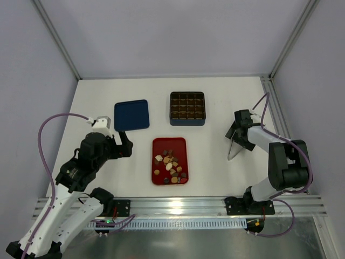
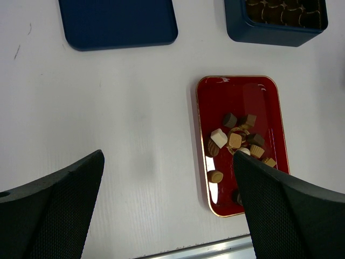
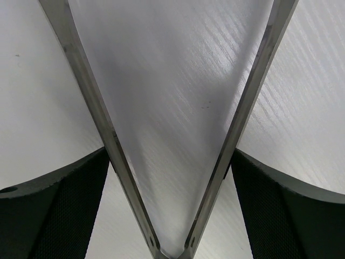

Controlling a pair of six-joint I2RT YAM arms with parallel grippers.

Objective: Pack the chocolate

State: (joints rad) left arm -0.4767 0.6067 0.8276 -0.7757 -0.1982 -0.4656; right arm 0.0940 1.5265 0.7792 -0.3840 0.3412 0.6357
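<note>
White counter (image 1: 215, 162); the chocolate (image 1: 170, 164) in its red tray (image 1: 161, 144) looks light, slick, easily marred: pinch sides gently. Right end effector (image 3: 170, 154) clasps tongs (image 3: 239, 118), left end effector (image 2: 167, 162) gapes empty.

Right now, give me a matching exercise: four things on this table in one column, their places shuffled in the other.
1 chocolates
2 tongs
3 flat blue lid
4 grid box

A between the right gripper's fingers
B beyond the red tray, to its right
C on the red tray
D beyond the red tray, to its left

Pairs: 1-C, 2-A, 3-D, 4-B
</note>
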